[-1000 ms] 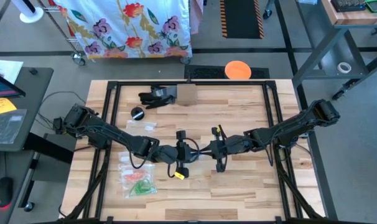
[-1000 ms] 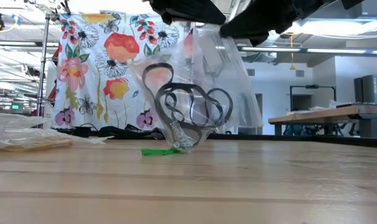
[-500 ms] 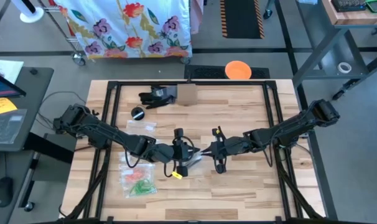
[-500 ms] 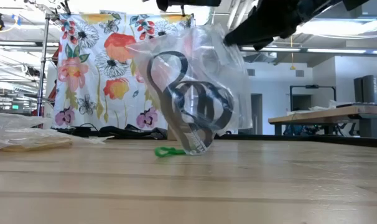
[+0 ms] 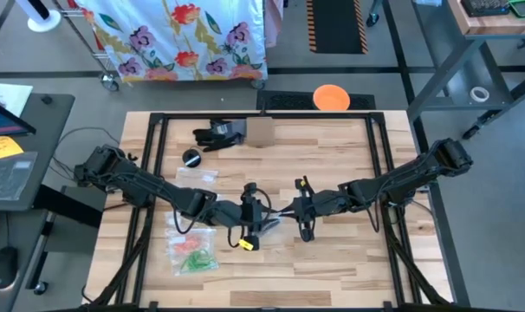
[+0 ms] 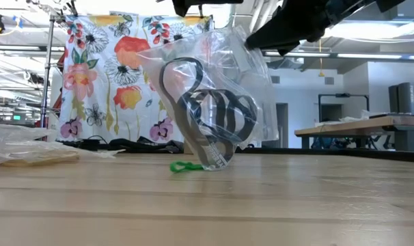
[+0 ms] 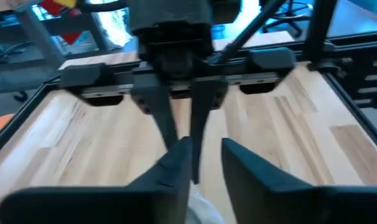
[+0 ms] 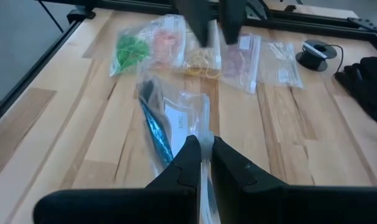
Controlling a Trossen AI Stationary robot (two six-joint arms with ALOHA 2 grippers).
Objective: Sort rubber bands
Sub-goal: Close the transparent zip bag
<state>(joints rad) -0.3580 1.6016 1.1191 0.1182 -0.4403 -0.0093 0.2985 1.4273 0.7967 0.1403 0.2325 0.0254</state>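
A clear zip bag (image 6: 214,102) holding black rubber bands (image 6: 217,113) hangs over the table's middle (image 5: 267,225). My right gripper (image 8: 204,152) is shut on it. My left gripper (image 7: 206,158) stands at the bag's top on the left (image 5: 256,212), open by a narrow gap. The bag's pale plastic shows just below its fingers, and I cannot tell whether they touch it. A loose green rubber band (image 6: 183,166) lies on the wood beside the bag's lower corner. My right gripper pinches the bag's upper edge (image 8: 204,140) between its two fingers. It comes slanting down from the table's right. The bag hangs tilted below the fingers, and its lower corner (image 6: 217,162) touches the table.
Bags of green (image 8: 132,50), orange-red (image 8: 170,38) and yellow bands (image 8: 204,59) lie at the front left, with other clear bags (image 8: 282,62) beside them. A black glove (image 5: 217,134), a cardboard box (image 5: 260,132) and a black roll (image 5: 191,157) sit at the far side.
My left gripper has lifted a little at the bag's top. The bag has tilted, and its lower corner has slid toward the table's right, taking the green rubber band with it. For the last half second only my left gripper has moved, turning a little as its fingers open.
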